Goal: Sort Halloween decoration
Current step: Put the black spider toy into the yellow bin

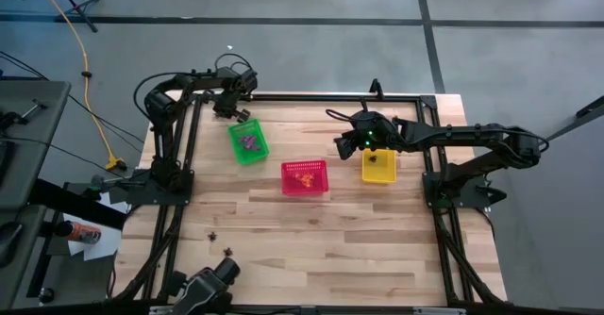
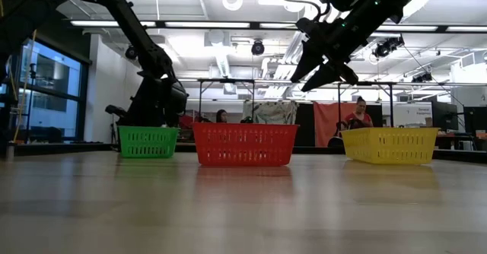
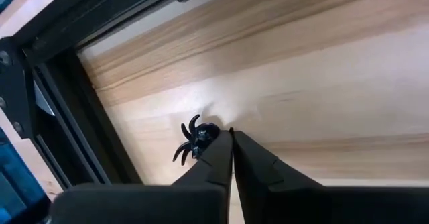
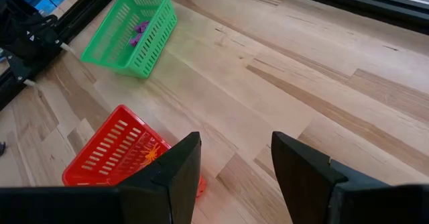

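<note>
A tiny black spider trinket lies on the wood at the table's far left corner, beside the black frame rail. My left gripper points steeply down at it, fingers shut, just beyond the green basket. The green basket holds purple trinkets, and the red basket holds orange ones. My right gripper hangs open in the air by the yellow basket, with nothing between its fingers. My left gripper is closed at the spider's one side, coming from above and slanting down. One fingertip covers that side, so which leg or part is caught does not show. The spider's body and other legs rest on the table.
The three mesh baskets stand in a row across the table's far half. Two small dark trinkets lie on the wood near the front left. The black frame rail runs close beside the spider. People sit in the room behind the table.
</note>
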### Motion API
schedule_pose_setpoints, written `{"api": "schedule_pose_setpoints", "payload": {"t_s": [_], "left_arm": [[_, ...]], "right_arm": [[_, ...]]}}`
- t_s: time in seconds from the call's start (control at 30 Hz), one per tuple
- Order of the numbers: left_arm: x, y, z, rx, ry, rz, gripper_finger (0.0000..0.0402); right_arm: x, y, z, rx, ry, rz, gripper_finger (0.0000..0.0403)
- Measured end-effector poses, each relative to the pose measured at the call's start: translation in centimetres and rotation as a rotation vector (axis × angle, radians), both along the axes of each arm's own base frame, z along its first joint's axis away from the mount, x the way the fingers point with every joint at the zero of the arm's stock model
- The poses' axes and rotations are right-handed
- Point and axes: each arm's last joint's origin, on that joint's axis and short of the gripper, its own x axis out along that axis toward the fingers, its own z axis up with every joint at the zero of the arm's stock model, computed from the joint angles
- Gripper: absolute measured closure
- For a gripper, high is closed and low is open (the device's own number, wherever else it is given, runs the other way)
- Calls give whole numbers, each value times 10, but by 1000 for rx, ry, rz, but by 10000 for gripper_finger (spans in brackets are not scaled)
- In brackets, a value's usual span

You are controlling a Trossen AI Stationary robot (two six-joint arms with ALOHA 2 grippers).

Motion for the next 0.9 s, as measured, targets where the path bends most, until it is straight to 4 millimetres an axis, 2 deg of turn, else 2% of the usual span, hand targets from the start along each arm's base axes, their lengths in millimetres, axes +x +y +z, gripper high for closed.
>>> {"api": "schedule_pose_setpoints", "payload": {"t_s": [0.17,0.5,0.67,0.9], "left_arm": [[-4,1,14,6,-34,3,399],[-17,15,70,163,-161,36,401],[-24,14,68,107,-213,71,401],[-32,-3,40,-31,-211,93,378]], "right_arm": [[0,0,0,-4,3,4,226],[0,0,0,-22,11,20,226],[0,0,0,-17,9,15,226],[0,1,0,-4,5,31,226]]}}
